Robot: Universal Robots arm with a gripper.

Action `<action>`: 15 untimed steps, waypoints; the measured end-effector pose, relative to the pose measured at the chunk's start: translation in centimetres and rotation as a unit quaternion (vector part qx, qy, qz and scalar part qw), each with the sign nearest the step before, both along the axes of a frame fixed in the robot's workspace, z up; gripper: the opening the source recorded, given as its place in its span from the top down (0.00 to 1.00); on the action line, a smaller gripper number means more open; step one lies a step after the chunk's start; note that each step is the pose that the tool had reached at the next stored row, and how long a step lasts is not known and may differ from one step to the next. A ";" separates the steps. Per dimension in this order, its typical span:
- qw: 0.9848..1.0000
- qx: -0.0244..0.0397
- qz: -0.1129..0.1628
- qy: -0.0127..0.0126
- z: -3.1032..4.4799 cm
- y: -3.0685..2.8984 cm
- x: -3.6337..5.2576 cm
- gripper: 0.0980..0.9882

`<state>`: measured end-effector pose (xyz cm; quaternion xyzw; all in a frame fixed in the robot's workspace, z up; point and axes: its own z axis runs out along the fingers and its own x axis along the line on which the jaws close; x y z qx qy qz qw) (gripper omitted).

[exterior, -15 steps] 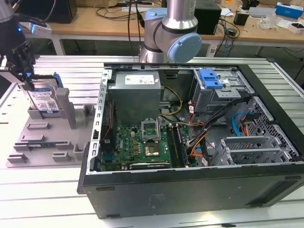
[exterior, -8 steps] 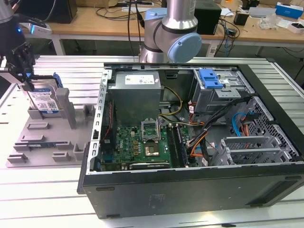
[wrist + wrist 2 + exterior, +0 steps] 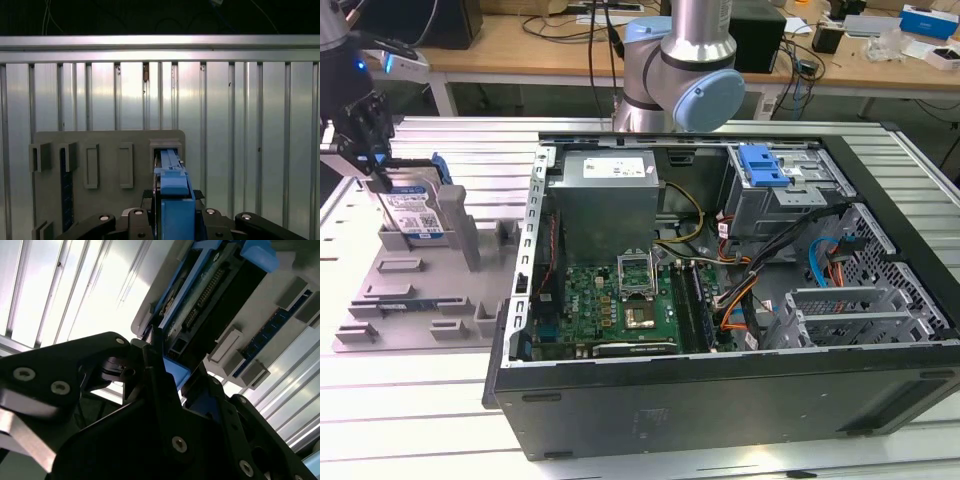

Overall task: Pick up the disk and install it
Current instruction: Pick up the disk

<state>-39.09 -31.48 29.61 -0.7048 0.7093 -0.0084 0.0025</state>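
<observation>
You had the tool [image 3: 172, 374] clamped on the disk [image 3: 205, 295], with its black fingers [image 3: 152, 357] set against either side of the blue-framed edge. The disk stood on edge, and rows of connector pins were visible along its dark end. It sat in a slot of the grey holder [image 3: 260, 310], with raised grey blocks just beside it. A dark blue strip [image 3: 272, 332] lay in a neighbouring slot. The holder rested on the ribbed aluminium counter [image 3: 75, 290], which was brightly lit.
</observation>
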 end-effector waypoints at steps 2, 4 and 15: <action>1.000 0.000 0.000 0.000 0.00 0.00 0.00 0.67; 1.000 0.000 0.000 0.000 0.00 -0.01 0.00 0.70; 1.000 0.000 0.000 0.000 0.40 -0.01 0.00 0.70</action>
